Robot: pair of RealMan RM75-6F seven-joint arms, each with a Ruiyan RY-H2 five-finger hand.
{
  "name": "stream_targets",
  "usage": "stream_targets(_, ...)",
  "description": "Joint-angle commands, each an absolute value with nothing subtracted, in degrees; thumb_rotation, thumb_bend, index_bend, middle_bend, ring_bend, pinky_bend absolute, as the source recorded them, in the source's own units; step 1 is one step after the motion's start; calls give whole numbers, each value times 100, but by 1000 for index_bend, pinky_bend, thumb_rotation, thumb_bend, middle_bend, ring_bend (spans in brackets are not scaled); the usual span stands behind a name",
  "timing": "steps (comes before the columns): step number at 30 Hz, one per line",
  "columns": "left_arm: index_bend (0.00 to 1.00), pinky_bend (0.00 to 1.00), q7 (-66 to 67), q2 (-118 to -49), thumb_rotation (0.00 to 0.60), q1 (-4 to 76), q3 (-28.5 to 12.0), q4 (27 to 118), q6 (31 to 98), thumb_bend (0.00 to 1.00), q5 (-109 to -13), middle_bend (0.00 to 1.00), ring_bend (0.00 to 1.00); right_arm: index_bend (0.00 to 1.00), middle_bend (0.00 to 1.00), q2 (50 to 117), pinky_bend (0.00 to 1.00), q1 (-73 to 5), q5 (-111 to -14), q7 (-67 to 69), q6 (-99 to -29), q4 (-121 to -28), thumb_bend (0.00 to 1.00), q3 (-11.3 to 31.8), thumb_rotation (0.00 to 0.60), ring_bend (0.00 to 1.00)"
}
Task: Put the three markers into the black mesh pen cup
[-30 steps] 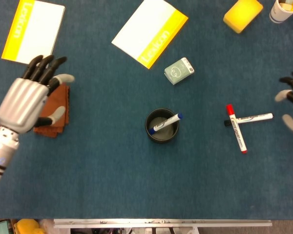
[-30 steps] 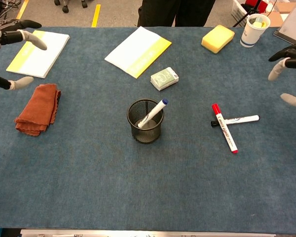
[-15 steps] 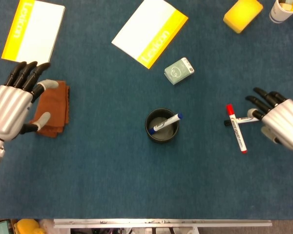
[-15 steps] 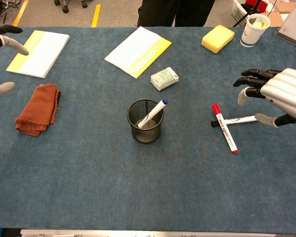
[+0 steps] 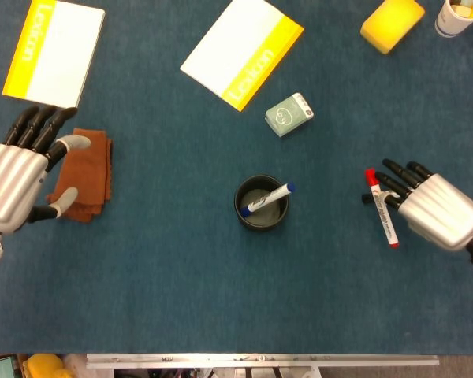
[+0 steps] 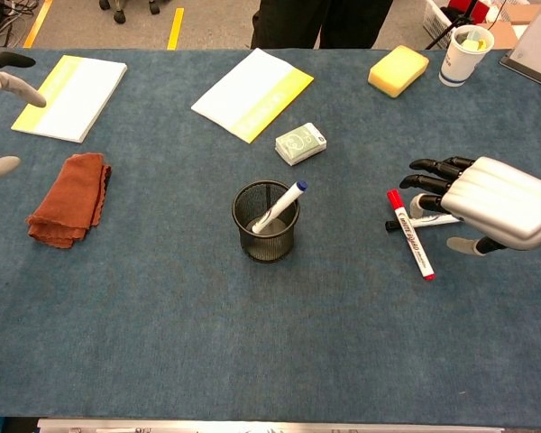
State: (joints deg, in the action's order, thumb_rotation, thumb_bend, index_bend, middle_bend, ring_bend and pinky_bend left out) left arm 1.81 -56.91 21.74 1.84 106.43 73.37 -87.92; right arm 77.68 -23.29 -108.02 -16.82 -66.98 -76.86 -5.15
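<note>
The cup [image 6: 266, 222] stands in the middle of the blue table [image 6: 252, 343]. A blue marker [image 6: 281, 205] leans inside it, with its blue cap up past the rim.

To the right of the cup lie two more markers, crossed on the table. The red marker [image 6: 409, 234] lies on top, with its red cap at the far end. The black marker [image 6: 413, 222] lies under it, and most of it is hidden by the right hand.

The right hand [image 6: 496, 202] hangs over these two markers, with its fingers spread and pointing at them. It holds nothing.

The left hand [image 5: 17, 177] is far off at the left edge, beside the brown cloth [image 5: 85, 175]. Its fingers are spread too, and it holds nothing.

At the back of the table are two yellow and white books [image 5: 242, 50], a small green box [image 5: 288, 115], a yellow sponge [image 5: 391, 24] and a paper cup [image 5: 458, 14].
</note>
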Motion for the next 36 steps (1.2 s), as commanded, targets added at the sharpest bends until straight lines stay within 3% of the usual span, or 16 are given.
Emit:
stream_targets(1,266,6,149,-5646,600,2152,179,10670,7327,281,-8822,71,0,404,216,7897,267,-2355,-10826,-1710,-6723,-7546,147,-556,600,97)
stream_targets(20,265,5,-22,-5497,600,2057,127,10717,7177,280,-8824,71,0,404,216,8322,267,-2592,-10872,-1725,-6553,-7012,118,-757,600,96)
stream_targets(36,265,6,-146,-5452,600,1966,57,10653,7212,280,-8847,71,0,404,220,8848,267,-2838,-10498,-2040,-6212,-7006,123,-515,600,96)
